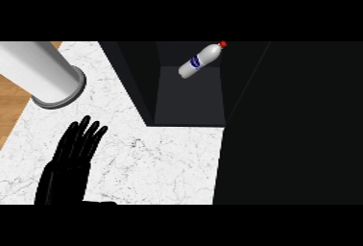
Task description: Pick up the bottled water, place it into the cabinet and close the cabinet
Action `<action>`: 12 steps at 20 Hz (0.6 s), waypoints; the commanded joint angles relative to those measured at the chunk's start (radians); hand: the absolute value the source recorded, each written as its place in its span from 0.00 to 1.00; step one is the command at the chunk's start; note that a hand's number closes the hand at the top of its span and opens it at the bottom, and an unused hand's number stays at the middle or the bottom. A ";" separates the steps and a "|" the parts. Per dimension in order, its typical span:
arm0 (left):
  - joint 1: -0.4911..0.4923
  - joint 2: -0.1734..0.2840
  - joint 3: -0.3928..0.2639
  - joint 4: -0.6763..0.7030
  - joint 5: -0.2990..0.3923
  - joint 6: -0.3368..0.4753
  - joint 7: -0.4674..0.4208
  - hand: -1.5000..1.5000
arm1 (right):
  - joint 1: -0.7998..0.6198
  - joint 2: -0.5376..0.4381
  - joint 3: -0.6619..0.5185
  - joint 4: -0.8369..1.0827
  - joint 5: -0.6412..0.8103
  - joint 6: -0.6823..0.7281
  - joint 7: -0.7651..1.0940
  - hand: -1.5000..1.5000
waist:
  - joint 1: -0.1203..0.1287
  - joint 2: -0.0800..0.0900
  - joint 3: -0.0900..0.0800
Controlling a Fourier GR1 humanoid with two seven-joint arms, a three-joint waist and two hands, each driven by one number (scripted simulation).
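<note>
One hand shows in the head view: the left hand point(74, 146), black, at the lower left over the counter point(156, 163), its fingers straight and spread, pointing up the view, holding nothing. The back of the hand runs down to the lower edge and is cut off there, with the forearm out of view. The right hand appears nowhere.

The bottled water point(201, 60) lies tilted inside the cabinet point(188, 96), its red cap toward the upper right and its base toward the lower left. The bottle is a pale, smooth cylinder with a blue-and-white label around its middle; the print on the label is too small to read. Whether it rests on the cabinet's floor or leans on the back wall cannot be told, since the interior is dark and flat in tone.

The cabinet is a black box, open toward the viewer, with a dark grey inner floor and thin straight side walls. A broad black panel point(291, 125) fills the view's right side; whether it is the cabinet's door or another face cannot be told, and its edges merge with the cabinet's right wall.

The counter is white marble with fine grey veins. At the upper left a smooth white cylinder point(39, 69) with a grey rim lies slanted, its far end cut off by the view's edge. A strip of wooden surface point(10, 105) shows at the left edge.
</note>
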State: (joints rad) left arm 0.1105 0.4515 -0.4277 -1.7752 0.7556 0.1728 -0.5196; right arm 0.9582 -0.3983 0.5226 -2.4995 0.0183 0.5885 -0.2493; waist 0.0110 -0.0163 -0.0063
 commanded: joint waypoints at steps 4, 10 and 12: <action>0.134 0.072 0.053 -0.054 0.058 -0.081 -0.019 0.00 | -0.084 -0.063 0.146 -0.182 0.206 0.023 0.129 1.00 | 0.024 -0.009 -0.007; 0.182 0.147 0.135 -0.079 0.121 -0.168 -0.019 0.00 | -0.119 -0.038 0.253 -0.154 0.139 -0.031 0.180 1.00 | 0.048 0.003 -0.010; 0.205 0.161 0.154 -0.094 0.138 -0.181 -0.019 0.00 | -0.115 -0.015 0.306 -0.113 0.105 -0.051 0.182 1.00 | 0.060 0.005 -0.008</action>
State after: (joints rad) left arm 0.2727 0.5791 -0.3062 -1.8477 0.8654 0.0303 -0.5347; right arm 0.8633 -0.4314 0.6071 -2.4996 0.0341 0.5079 -0.1779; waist 0.0569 -0.0147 -0.0148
